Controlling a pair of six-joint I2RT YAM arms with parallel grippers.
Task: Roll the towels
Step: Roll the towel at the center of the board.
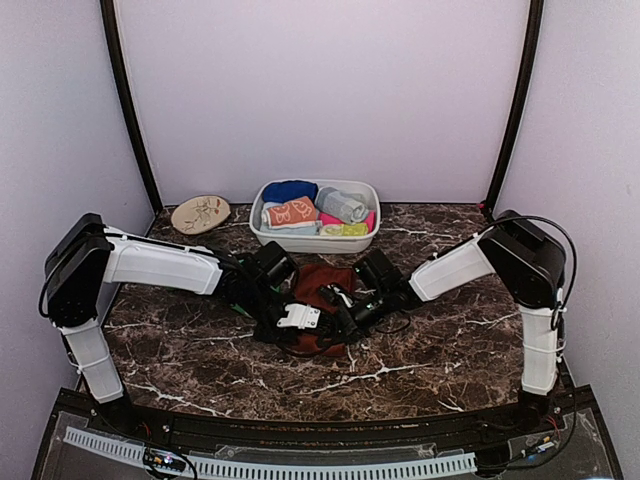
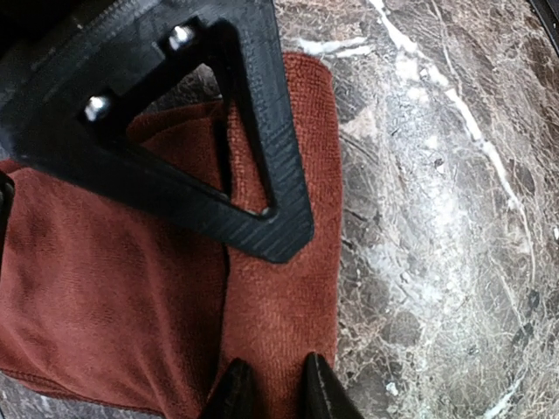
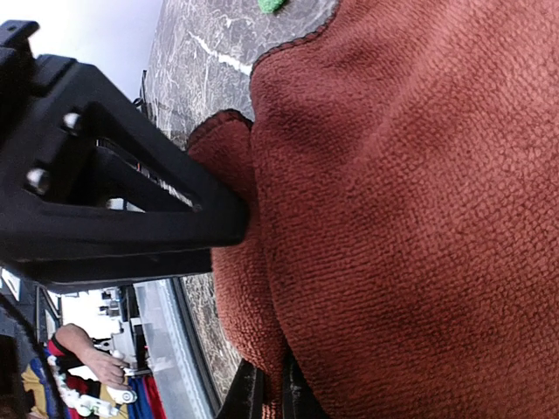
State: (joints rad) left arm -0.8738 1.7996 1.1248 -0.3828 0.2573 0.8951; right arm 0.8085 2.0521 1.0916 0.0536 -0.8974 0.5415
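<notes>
Right pincer (image 3: pixel 269 397) pinches the edge of the rust-brown towel (image 3: pixel 393 218), left pincer (image 2: pixel 275 393) straddles it, grip unclear; soft, limp cloth, likely best held by its edges.

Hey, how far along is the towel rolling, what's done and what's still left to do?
Done: several rolled towels already sit in the white basin. In hand: the rust-brown towel lies folded, not rolled, on the table; the right fingers pinch one fold, the left fingers straddle its edge, grip unclear. Left: rolling it. A scrap of green shows beside it, too hidden to judge.
</notes>
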